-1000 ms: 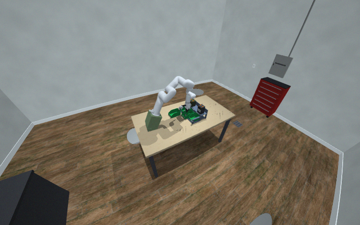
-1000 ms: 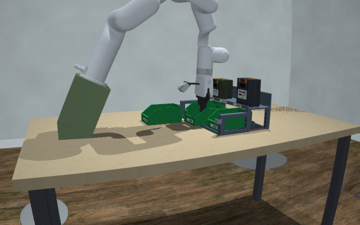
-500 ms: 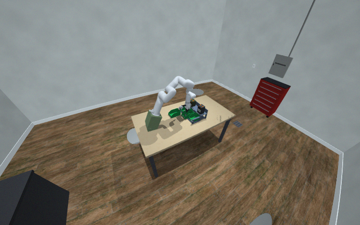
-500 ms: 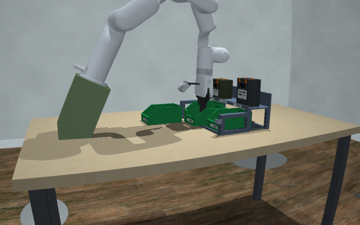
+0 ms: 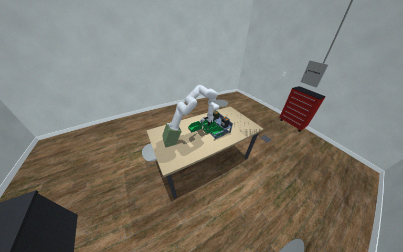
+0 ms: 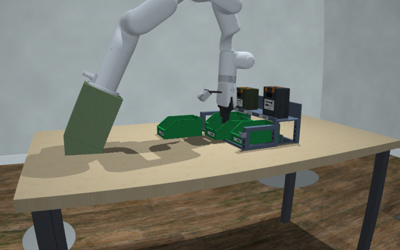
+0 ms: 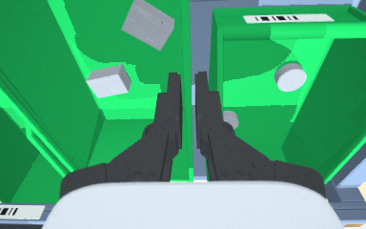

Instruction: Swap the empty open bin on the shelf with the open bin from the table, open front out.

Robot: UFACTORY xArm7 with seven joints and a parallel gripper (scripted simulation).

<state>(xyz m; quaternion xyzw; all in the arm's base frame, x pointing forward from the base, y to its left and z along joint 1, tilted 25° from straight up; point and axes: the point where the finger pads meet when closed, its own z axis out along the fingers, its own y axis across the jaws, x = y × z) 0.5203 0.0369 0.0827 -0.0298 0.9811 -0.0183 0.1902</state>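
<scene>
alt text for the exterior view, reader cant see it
A white robot arm lowers its black pincer among open green bins at a low grey rack on a wooden table. Another green bin stands nearer the arm's base. Two dark boxes top the rack.

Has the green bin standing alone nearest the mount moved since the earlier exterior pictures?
No, the bin shows no visible shift against the mount.
</scene>
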